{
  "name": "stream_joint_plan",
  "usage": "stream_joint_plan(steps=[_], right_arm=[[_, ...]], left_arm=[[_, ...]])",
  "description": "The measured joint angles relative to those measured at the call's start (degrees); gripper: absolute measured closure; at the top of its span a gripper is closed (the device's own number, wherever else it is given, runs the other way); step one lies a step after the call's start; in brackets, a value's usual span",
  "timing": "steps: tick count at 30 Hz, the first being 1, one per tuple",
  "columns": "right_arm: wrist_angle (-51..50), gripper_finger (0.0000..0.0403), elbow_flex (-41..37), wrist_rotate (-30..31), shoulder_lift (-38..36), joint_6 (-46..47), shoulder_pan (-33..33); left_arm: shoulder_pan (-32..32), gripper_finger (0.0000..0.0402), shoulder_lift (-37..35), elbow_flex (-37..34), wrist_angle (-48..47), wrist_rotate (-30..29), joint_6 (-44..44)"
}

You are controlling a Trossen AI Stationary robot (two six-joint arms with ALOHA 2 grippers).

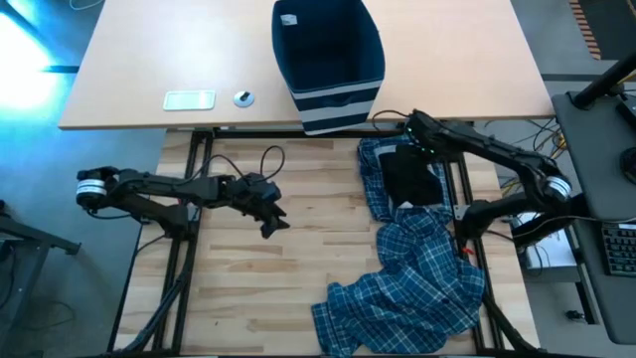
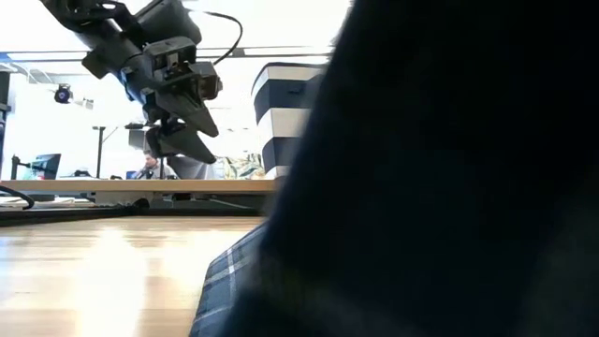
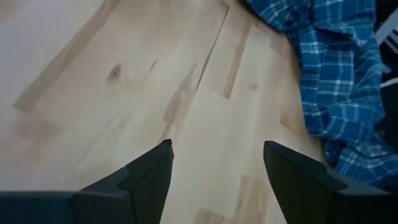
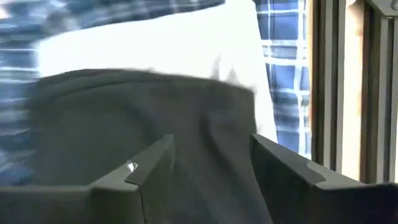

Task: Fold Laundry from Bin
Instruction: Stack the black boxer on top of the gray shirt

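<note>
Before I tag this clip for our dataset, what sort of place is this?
Probably a robotics lab or workshop: two arms on a wooden table with a metal frame, loose cables on the floor, and a keyboard at a desk alongside.

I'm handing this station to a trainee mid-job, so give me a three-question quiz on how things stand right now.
1. True or false: the bin has clothes heaped above its rim.
2. Which lies on the plaid laundry, nearest the right gripper: A a black piece, B a red towel, C a white sock?
3. What lies under the left gripper?

Key:
1. False; it looks nearly empty from above.
2. A, the black piece.
3. Bare wooden table; its fingers are apart and hold nothing.
</note>
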Motion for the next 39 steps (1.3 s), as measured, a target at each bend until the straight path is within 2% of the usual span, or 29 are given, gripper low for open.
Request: stream_joint_plan(steps=[7,10,14,19,21,26,31,34,39], right_arm=[[2.06,0.0218,-0.53,-0.27,9.3,-5.16,-6.23],[5.06,0.0239,-0.54,-4.25,10.59,-7.5,-8.76],[5.94,0.0289,-0.54,-6.09,11.55,-8.58,-10.31],[5.79,0.0381,-0.14,-5.78,11.87,-11.23,-10.85],[5.71,0.0387,1.18,-5.07,10.63,-12.04,-10.39],[5.82,0.0393,5.8,-0.08,8.49,-16.69,-8.45],[5.96,0.0387,5.58,3.49,9.93,-19.84,-8.49],[4.9,0.0361,4.13,3.22,11.38,-20.19,-8.43],[1.92,0.0285,3.77,5.17,11.79,-22.99,-8.26]], left_arm=[[0.0,0.0164,0.96,0.49,-0.83,-0.04,-4.0],[0.0,0.0164,0.96,0.52,-0.96,-0.04,-4.55],[-0.08,0.0164,0.89,0.52,-2.0,-0.04,-5.1],[-0.07,0.0164,0.79,0.52,-3.48,-0.03,-5.08],[-0.07,0.0164,0.76,0.52,-3.74,0.24,-5.02],[-0.07,0.0164,0.76,0.52,-3.99,0.92,-4.9],[-0.07,0.0164,0.76,0.52,-4.02,0.94,-5.11],[-0.07,0.0164,0.57,0.52,-4.45,0.94,-5.42],[-0.07,0.0164,-1.31,0.52,-6.02,0.55,-4.58]])
